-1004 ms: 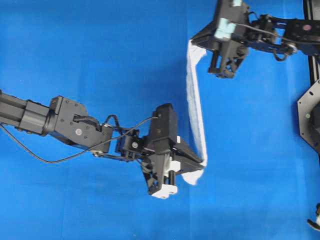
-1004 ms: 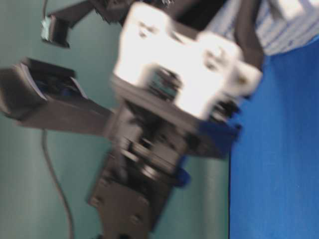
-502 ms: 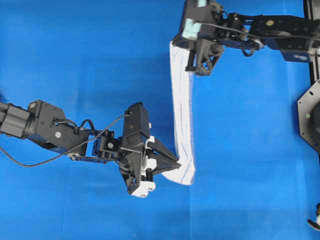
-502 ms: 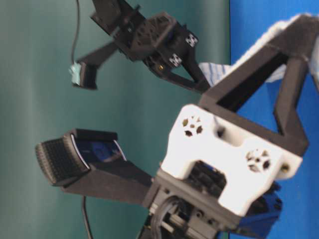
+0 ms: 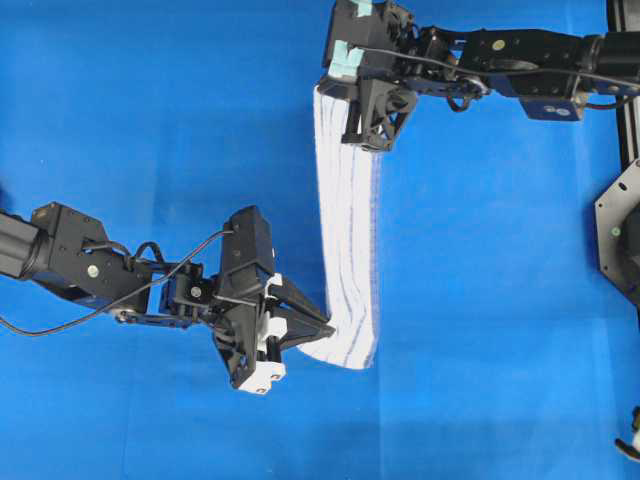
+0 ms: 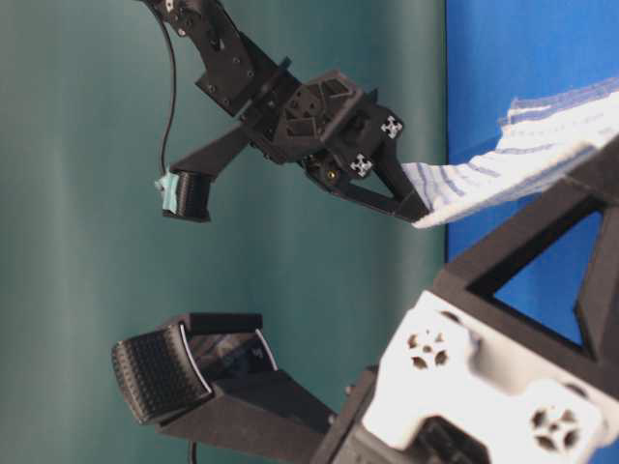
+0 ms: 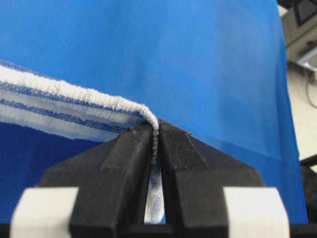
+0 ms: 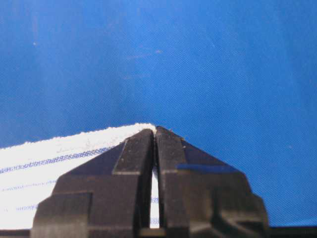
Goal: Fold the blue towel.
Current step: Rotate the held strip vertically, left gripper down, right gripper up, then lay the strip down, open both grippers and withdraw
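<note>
1. White cloth with thin blue stripes, the blue towel [image 5: 348, 250], hangs stretched as a long narrow band between the two grippers, above the blue table [image 5: 150, 120].
2. Left gripper [image 5: 322, 328] is clamped on the towel's near corner; in its wrist view the fingers [image 7: 130, 148] are pressed together with the hemmed edge caught between them.
3. Right gripper [image 5: 352, 135] is clamped on the far corner; its wrist view shows the fingers [image 8: 136, 148] closed on the cloth's tip.
4. Towel's upper edge runs nearly straight from one gripper to the other, while the lower part sags and bulges out to the right beside the left gripper.
5. In the table-level view the towel's held edge is lifted clear of the table, its frayed end showing at the right gripper.
6. Bare blue table lies on every side of the towel, with wide room to the left and right of the band.
7. Black frame parts [image 5: 620, 230] stand at the right edge, well apart from the cloth.
</note>
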Robot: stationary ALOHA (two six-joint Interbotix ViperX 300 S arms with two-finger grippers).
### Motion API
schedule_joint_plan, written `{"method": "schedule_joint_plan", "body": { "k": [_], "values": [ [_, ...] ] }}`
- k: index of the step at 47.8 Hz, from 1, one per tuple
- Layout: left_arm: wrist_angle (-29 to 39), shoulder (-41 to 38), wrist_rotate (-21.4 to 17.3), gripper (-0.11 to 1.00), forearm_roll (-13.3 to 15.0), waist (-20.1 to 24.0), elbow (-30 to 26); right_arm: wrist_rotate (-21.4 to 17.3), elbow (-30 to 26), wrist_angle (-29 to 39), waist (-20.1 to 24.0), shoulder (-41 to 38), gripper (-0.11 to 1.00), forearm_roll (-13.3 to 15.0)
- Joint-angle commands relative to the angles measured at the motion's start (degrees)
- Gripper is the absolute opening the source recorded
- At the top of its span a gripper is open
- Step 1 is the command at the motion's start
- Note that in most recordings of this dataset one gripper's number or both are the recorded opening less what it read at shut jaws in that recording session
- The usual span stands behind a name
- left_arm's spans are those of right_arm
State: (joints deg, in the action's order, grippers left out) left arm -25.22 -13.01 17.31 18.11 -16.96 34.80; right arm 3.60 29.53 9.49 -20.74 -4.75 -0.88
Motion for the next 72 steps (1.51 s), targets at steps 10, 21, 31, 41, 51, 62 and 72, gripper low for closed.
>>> {"method": "schedule_joint_plan", "body": {
  "k": [10,21,31,41,51,62,72],
  "values": [
    [-0.4,1.1,-0.1,0.03,0.2,-1.8,-0.6,0.2,-2.5,-0.5,-0.4,-0.7,0.01,0.2],
    [-0.4,-0.3,0.0,0.16,2.9,-1.1,-0.7,0.2,-2.5,-0.3,-0.4,-0.8,0.03,0.3],
    [0.0,0.1,-0.1,0.78,3.1,-1.5,-0.4,0.4,-2.3,-1.0,0.4,-0.8,0.56,0.8],
    [3.3,2.8,-0.1,0.73,3.1,-1.6,0.4,0.4,-2.4,-1.2,0.9,-0.4,0.90,1.8],
    [8.9,9.6,-0.4,0.74,3.1,-1.9,3.9,0.4,-1.4,-1.1,0.9,2.0,0.88,1.9],
    [11.4,17.3,-2.0,0.74,2.6,-1.8,7.7,0.1,1.7,-1.1,0.9,8.0,0.88,1.9],
    [13.0,23.4,-6.8,0.74,2.5,-0.5,10.6,-0.9,6.5,-1.1,1.1,15.5,0.88,1.9]
  ]
}}
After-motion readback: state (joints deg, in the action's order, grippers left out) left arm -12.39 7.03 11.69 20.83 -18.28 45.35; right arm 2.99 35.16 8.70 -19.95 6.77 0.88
